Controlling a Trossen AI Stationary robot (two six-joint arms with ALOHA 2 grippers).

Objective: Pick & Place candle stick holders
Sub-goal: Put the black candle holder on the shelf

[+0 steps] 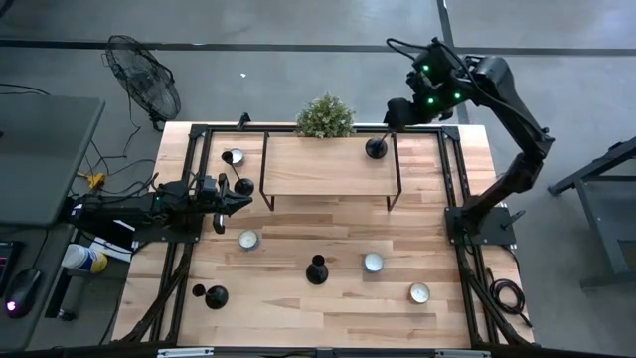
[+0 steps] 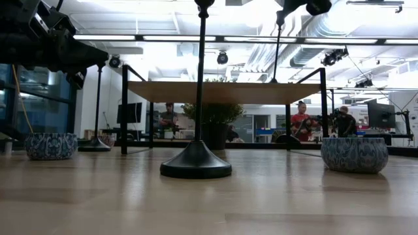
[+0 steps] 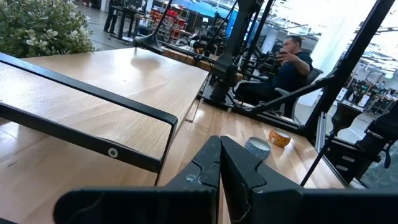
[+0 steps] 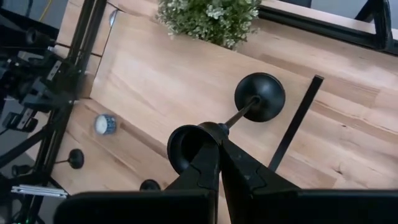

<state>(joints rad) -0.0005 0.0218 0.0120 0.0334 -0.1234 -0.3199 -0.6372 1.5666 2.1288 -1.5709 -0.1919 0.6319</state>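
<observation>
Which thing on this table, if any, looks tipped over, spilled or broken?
Nothing stands out. The candle holder on the raised shelf stands upright, as does the one mid-table. The small bowls sit level, and nothing is spilled.
</observation>
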